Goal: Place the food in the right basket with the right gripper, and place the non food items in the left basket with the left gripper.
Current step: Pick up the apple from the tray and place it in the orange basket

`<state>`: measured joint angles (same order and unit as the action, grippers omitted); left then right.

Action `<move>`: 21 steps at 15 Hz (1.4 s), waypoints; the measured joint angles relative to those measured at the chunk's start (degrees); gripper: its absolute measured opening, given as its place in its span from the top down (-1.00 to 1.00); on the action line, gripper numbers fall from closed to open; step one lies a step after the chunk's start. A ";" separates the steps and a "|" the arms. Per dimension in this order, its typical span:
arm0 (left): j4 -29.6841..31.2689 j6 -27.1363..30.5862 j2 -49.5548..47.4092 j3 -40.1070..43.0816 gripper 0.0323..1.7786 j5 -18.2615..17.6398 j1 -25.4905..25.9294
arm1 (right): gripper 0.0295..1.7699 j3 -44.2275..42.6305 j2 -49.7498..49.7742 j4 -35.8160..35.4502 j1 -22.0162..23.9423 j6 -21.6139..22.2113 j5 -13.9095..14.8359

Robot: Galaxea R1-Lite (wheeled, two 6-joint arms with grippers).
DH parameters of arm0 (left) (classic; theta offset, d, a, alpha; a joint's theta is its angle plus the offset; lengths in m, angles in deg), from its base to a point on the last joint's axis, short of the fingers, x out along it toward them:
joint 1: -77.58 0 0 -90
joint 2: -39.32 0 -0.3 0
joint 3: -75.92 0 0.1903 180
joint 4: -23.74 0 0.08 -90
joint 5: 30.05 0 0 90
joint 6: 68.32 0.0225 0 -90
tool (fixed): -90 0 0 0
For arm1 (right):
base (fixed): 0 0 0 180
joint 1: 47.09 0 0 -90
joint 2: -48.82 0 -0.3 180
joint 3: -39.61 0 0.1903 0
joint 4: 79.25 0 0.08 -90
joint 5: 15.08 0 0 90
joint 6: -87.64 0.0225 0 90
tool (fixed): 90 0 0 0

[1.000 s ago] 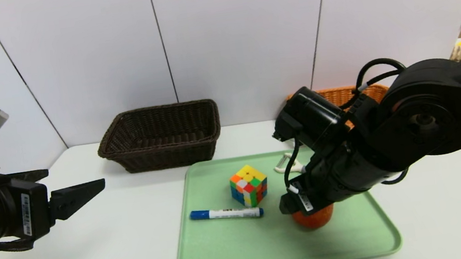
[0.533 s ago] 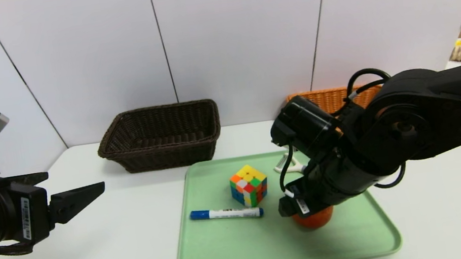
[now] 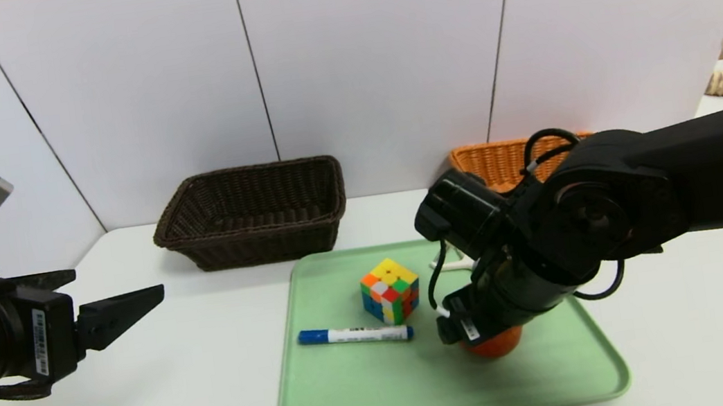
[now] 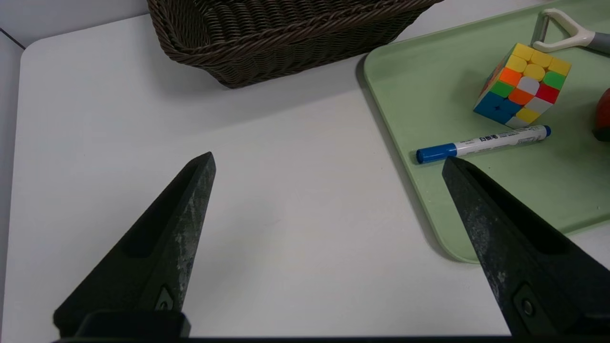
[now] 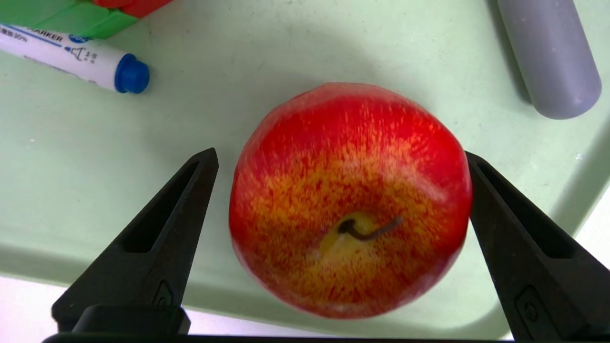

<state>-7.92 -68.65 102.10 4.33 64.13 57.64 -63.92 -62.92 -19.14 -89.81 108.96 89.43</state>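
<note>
Right gripper (image 5: 340, 153) and red-and-yellow, round, glossy apple (image 5: 350, 190). The apple lay on the green, rectangular, shallow tray (image 3: 373, 397), at four o'clock from its centre, with the gripper's fingers spread apart on either side, unclamped. The finger nearer the white-and-grey peeler (image 4: 567, 35) appeared to touch or nearly touch the skin; a gap separated the other from it. Closing off-centre could therefore have pushed or rolled the apple toward the blue-and-white cylindrical marker (image 3: 356, 335), at nine o'clock. A shallow bite on the curved skin could have caused slipping during the lift. Low carriage toward the orange wicker basket (image 3: 495, 157), at one o'clock, risked striking its rim or the peeler. The left gripper (image 4: 328, 157), idle and spread wide, hung over the table at nine o'clock.
</note>
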 joint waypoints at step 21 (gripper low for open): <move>0.00 0.06 0.11 0.57 -0.90 -0.09 -0.28 | -0.42 -8.13 1.95 1.76 0.63 0.94 -0.02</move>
<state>-7.92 -68.59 102.21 4.90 64.05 57.36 -72.05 -60.97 -17.39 -89.18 109.90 89.41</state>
